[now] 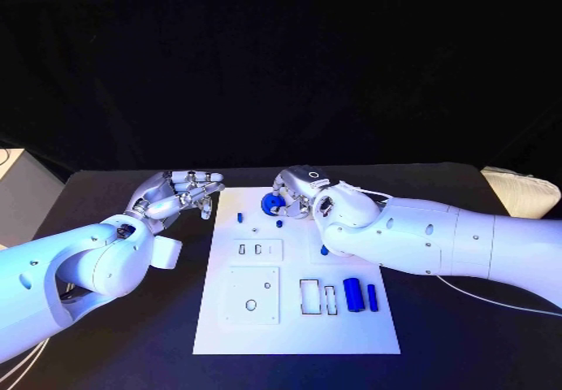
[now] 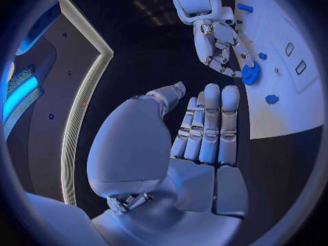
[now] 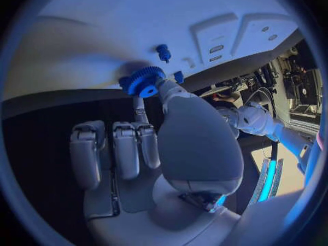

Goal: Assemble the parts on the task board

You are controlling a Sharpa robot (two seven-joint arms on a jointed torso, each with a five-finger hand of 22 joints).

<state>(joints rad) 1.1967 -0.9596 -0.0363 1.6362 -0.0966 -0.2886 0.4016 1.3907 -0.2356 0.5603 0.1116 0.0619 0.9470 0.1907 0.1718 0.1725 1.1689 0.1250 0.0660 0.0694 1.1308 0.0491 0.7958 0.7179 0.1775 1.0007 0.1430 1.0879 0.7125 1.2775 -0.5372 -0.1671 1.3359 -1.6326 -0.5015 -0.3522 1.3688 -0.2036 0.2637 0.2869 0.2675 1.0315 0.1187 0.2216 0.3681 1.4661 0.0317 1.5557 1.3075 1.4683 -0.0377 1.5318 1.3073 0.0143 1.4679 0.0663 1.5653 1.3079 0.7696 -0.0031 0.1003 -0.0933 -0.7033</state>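
Observation:
The white task board (image 1: pixel 299 325) lies in the middle of the black table. My right hand (image 1: pixel 300 193) is over the board's far edge and pinches a blue gear (image 1: pixel 273 203) between thumb and a finger; the gear (image 3: pixel 144 81) sits right at the board surface. Small blue pegs (image 1: pixel 240 217) (image 1: pixel 281 222) (image 1: pixel 325 250) stand on the board nearby. A blue cylinder (image 1: pixel 352 292) and a thin blue bar (image 1: pixel 373 296) lie near the board's right edge. My left hand (image 1: pixel 182 193) hovers just off the board's far left corner; its fingers (image 2: pixel 208 123) are stretched out and hold nothing.
Two raised white plates (image 1: pixel 252 294) (image 1: pixel 257 250) with holes and slots sit on the board's left half, and rectangular recesses (image 1: pixel 310 296) lie beside the cylinder. A white box (image 1: pixel 23 191) stands at the far left and a pale object (image 1: pixel 521 191) at the far right.

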